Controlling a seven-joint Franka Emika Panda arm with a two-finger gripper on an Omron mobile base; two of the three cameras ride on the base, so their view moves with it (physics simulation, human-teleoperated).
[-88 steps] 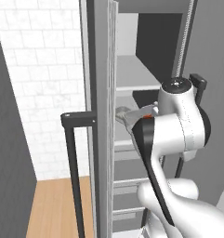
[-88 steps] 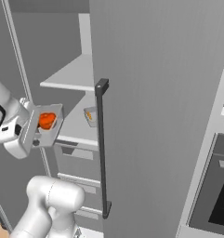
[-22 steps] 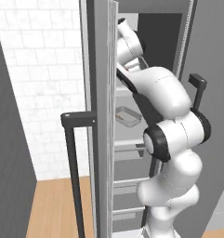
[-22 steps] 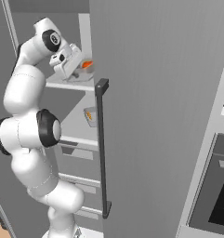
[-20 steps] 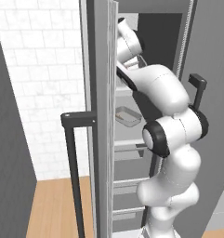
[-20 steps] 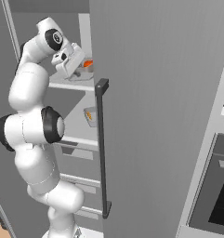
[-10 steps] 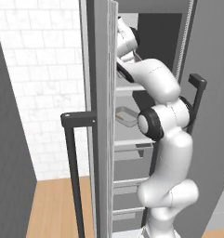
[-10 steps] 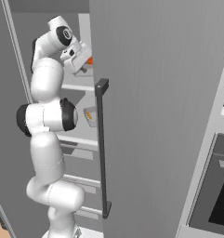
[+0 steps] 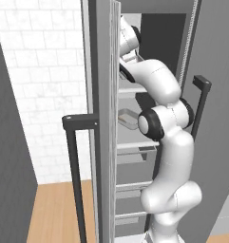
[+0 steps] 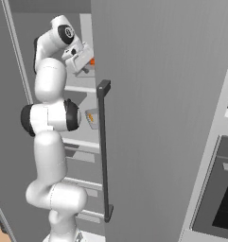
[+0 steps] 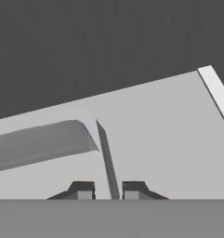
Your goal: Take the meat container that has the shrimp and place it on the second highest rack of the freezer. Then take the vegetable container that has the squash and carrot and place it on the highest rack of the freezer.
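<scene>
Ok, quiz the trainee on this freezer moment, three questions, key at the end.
1. True or false: the hand grips a wall of the vegetable container.
2. The shrimp container sits: A) on a freezer shelf; B) on the floor; C) in the hand.
3. Fill in: the vegetable container is held ___ the shrimp container.
Key: 1 true; 2 A; 3 above.
</scene>
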